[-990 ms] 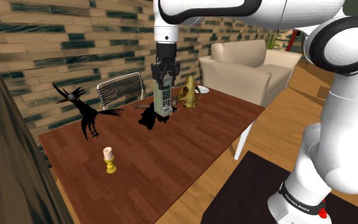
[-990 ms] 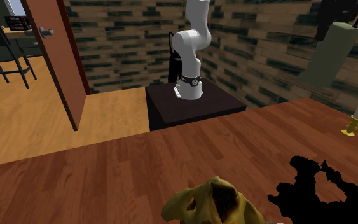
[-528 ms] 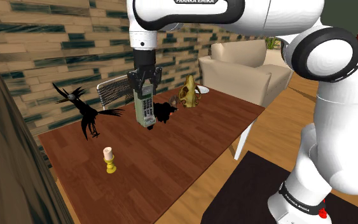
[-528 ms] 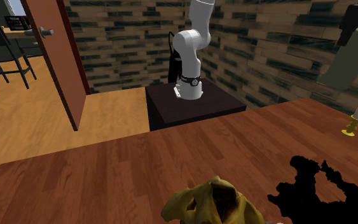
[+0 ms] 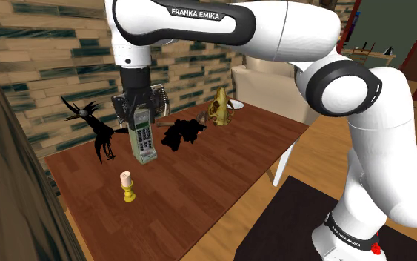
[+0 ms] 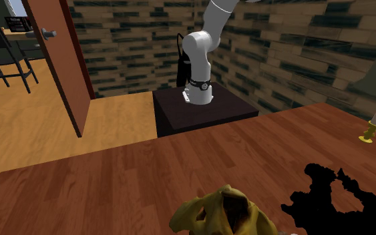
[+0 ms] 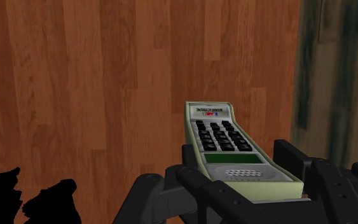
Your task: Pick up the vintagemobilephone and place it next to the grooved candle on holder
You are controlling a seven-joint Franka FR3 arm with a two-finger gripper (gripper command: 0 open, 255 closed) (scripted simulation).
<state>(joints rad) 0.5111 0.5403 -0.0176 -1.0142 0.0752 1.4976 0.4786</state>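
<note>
Now, at the shoulder view's left a black bird figure (image 5: pixel 95 132) stands on the wooden table (image 5: pixel 229 167). Just right of it, nearer the camera, is the candle on its yellow holder (image 5: pixel 128 186). Above the candle, slightly right and farther back, hangs the pincer (image 5: pixel 138 116), clenched on the upper end of the grey-green phone (image 5: pixel 143 142). The phone is in the air, clear of the table. Its long axis runs nearly upright below the fingers, with the lower end leaning a little right. The candle thus lies below the pincer, slightly left and near. I judge the coming move to be a descent beside the candle, not onto it. Farther right lie a black shape (image 5: pixel 182 134) and a golden object (image 5: pixel 220 110).
</note>
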